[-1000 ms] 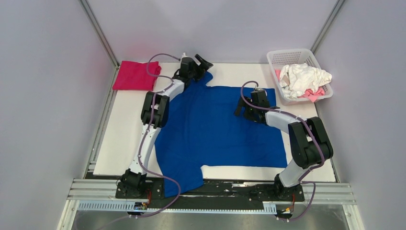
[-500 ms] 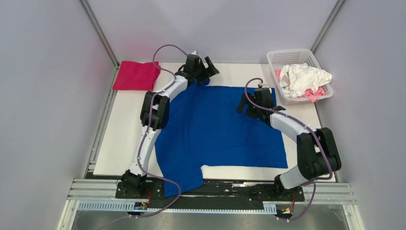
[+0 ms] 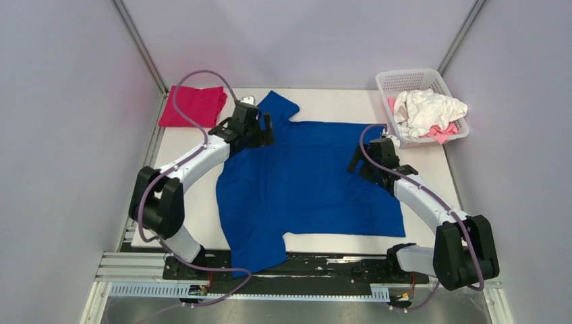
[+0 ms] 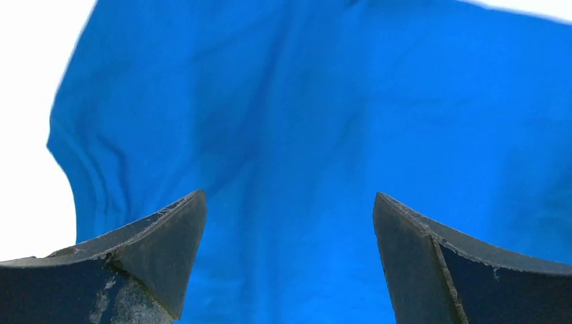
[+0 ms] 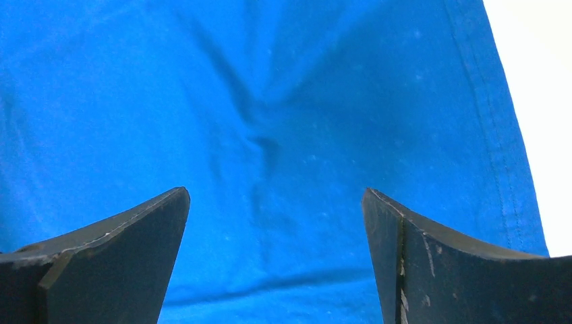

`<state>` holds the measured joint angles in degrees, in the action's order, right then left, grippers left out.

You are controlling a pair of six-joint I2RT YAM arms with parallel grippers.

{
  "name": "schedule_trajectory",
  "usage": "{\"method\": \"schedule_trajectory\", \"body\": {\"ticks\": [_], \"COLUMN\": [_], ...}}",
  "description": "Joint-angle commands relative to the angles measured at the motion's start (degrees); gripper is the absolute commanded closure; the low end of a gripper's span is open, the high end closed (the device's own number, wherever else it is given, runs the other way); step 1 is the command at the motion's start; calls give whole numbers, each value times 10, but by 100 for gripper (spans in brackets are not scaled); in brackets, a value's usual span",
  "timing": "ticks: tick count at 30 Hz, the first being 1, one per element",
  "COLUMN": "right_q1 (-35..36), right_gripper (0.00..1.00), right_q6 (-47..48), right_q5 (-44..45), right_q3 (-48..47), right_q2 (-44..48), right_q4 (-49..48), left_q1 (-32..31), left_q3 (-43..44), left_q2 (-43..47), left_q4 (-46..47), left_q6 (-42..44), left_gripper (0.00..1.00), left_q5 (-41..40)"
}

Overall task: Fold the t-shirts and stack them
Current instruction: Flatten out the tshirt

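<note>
While the royal-blue t-shirt (image 3: 310, 182) lies spread over the middle of the white surface (image 3: 175, 202), neck end toward the left edge and hem (image 5: 502, 162) toward the right edge, neither arm has hold of it. Left end effector (image 3: 262, 129) (image 4: 290, 202) hangs over the shirt's far-left part, just short of the far sleeve (image 3: 278, 104); its fingers stand wide apart with only cloth showing between them. Right end effector (image 3: 361, 165) (image 5: 276, 196) sits over the far-right part, close inside the hem, likewise fully spread and empty. Neither set of tips touches the fabric. No print shows on the shirt, so it is probably face down. One magenta t-shirt (image 3: 192, 106) rests folded at the far-left corner; a white t-shirt (image 3: 425, 108) and a pink t-shirt (image 3: 442, 133) lie crumpled in the basket (image 3: 388, 81) at the far-right corner. Assessment: the step in hand is the laying-out of the blue shirt, with its first fold not yet begun; one garment appears finished, two wait. The next move calls for both end effectors to descend together, pinch the far edge at matching points, and carry it toward the near edge without dragging the lower layer. A few shallow creases near the hem may need smoothing first.
</note>
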<state>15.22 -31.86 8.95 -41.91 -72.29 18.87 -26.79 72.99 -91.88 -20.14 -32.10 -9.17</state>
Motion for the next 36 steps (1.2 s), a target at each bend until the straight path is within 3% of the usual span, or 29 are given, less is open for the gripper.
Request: {"method": "schedule_trajectory", "body": {"ticks": [1, 7, 19, 29, 36], "right_q1": [-8, -14, -40, -60, -91], "right_gripper": [0, 0, 0, 0, 0], "right_q6": [-12, -7, 22, 34, 41], "right_q5": [1, 19, 7, -22, -32], "right_q3": [12, -9, -121, -214, -296], "right_q2": [13, -39, -196, -317, -403], "right_q4": [8, 5, -26, -37, -39], "left_q1": [7, 30, 129, 161, 166], "left_q3": [-63, -42, 58, 212, 249], "left_q2": [-55, -114, -242, -353, -376], "left_q4": [-1, 20, -16, -92, -101], "left_q6": [-4, -25, -48, -47, -48], "left_gripper": [0, 0, 0, 0, 0], "left_q5": [-15, -33, 41, 43, 32]}}
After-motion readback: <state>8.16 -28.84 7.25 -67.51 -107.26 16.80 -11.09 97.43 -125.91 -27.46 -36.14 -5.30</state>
